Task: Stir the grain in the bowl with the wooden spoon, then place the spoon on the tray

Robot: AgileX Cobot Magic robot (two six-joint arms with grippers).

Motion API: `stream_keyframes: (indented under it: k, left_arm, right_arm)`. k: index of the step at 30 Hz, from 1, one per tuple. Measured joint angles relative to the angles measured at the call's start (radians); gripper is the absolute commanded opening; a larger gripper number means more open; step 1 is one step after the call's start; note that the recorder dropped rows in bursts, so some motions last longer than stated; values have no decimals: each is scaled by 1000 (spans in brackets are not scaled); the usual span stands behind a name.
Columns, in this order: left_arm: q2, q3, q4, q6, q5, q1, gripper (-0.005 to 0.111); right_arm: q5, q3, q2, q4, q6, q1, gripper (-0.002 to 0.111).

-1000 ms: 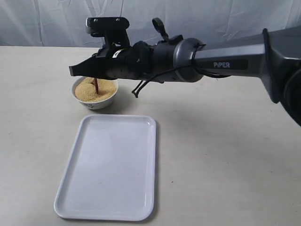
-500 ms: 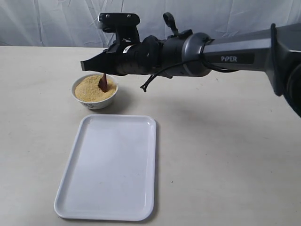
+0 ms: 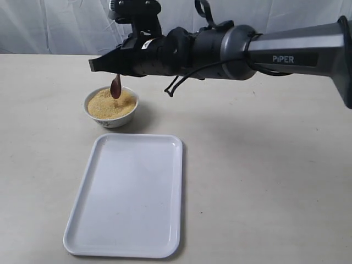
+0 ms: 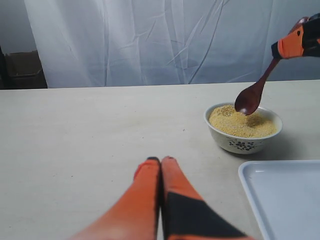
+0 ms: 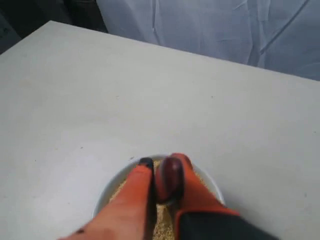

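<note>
The small white bowl (image 3: 110, 116) holds a mound of yellow-tan grain (image 3: 109, 104) at the back left of the table. My right gripper (image 3: 94, 65) reaches across above it, shut on the handle of the dark wooden spoon (image 3: 116, 87). The spoon hangs scoop-down just over the grain, clear of it. The left wrist view shows the spoon (image 4: 251, 97), bowl (image 4: 243, 142) and grain (image 4: 240, 124), with my left gripper (image 4: 161, 161) shut and empty well above the table. The right wrist view looks down past the spoon (image 5: 169, 179) into the bowl (image 5: 112, 187). The white tray (image 3: 132, 192) lies in front of the bowl.
A white curtain (image 3: 55, 27) hangs behind the table's far edge. The right arm (image 3: 286, 52) stretches over the table's back half. A corner of the tray (image 4: 285, 195) lies beside my left gripper.
My right gripper has risen and lifted the spoon's scoop out of the grain; a second ago it stood buried in the mound. The bowl and tray have not moved.
</note>
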Motion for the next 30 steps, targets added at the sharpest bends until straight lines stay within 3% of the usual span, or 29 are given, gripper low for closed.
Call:
stream_keyframes:
  k: [17,30]
  left_arm:
    - [0,0,0,0,0,0,0]
    - [0,0,0,0,0,0,0]
  right_arm:
    - [-1,0,69,-14,4,22,-1]
    - [15,0,-48,-44,4,3,-1]
